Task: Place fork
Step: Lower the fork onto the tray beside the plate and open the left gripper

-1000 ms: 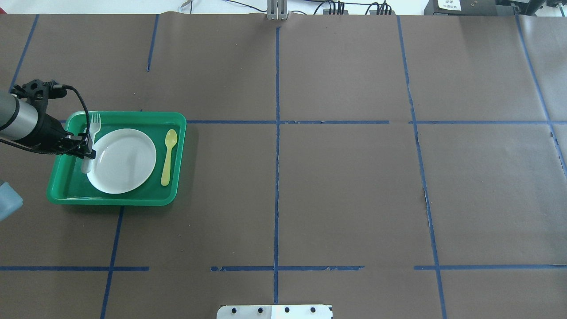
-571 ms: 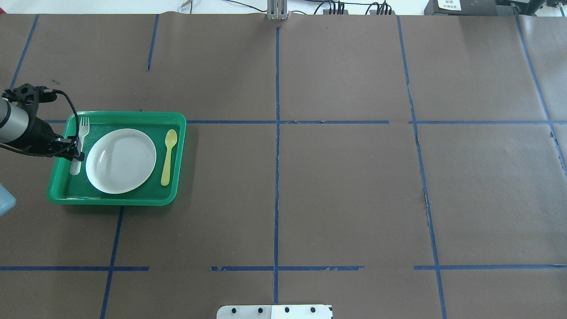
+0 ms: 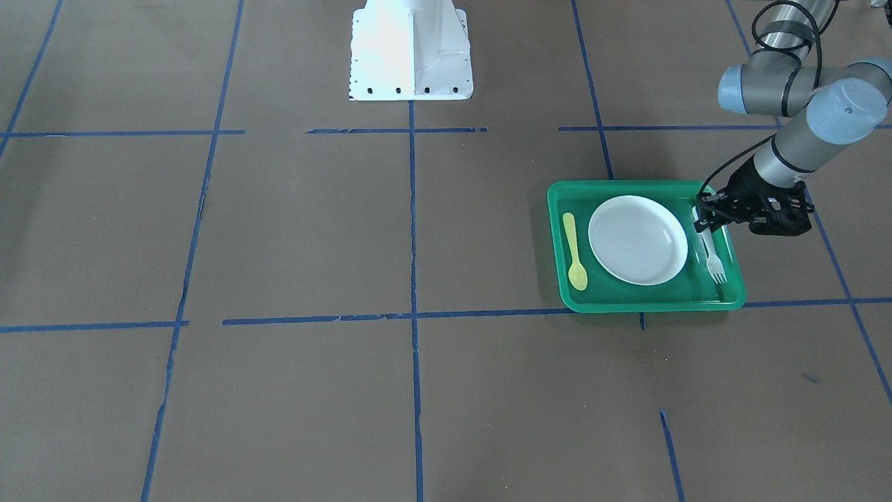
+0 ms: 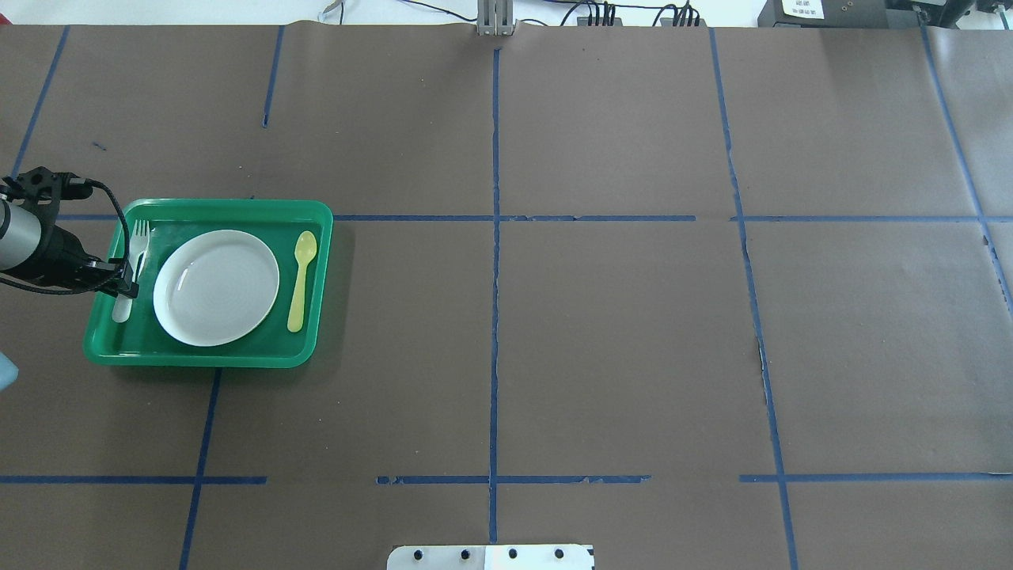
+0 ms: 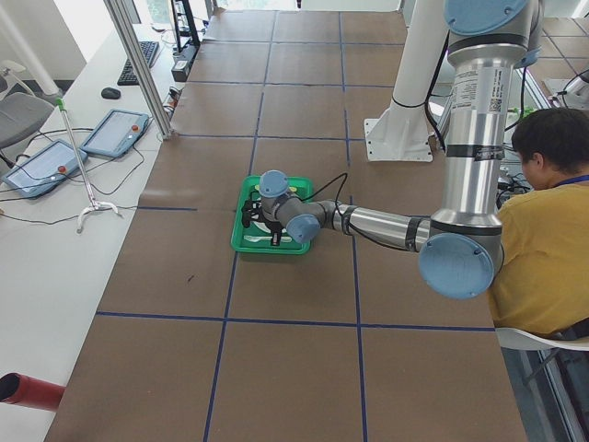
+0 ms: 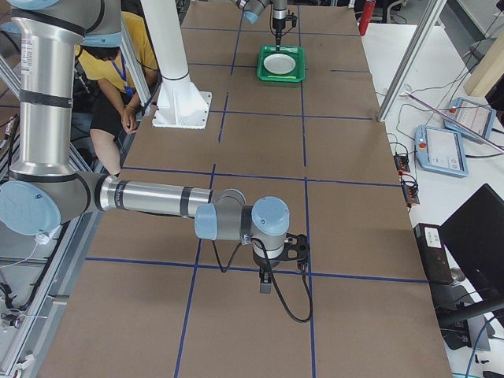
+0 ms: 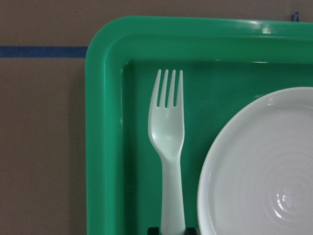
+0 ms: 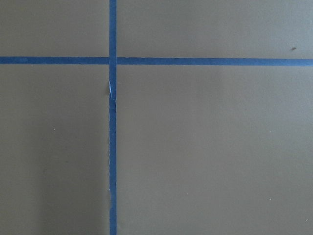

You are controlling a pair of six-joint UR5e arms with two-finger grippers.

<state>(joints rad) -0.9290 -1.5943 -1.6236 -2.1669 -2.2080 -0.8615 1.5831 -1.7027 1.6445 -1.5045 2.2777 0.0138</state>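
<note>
One fork [image 7: 167, 142] is pinched by its handle in the left pincer [image 7: 173, 230], over the tray's [image 7: 103, 127] narrow strip between wall and plate [image 7: 254, 166]. If released askew, it may ride up the plate's rim. I cannot tell whether the right pincer [image 6: 266, 285] is spread.

In the overhead view, the tray [image 4: 237, 207] sits on the worktop [image 4: 601, 332] at frame left. Inside it, the fork [image 4: 138, 241] lies along the left wall, the plate [image 4: 216, 286] at centre, and the spoon [image 4: 300, 277] right of the plate, apart from it.
</note>
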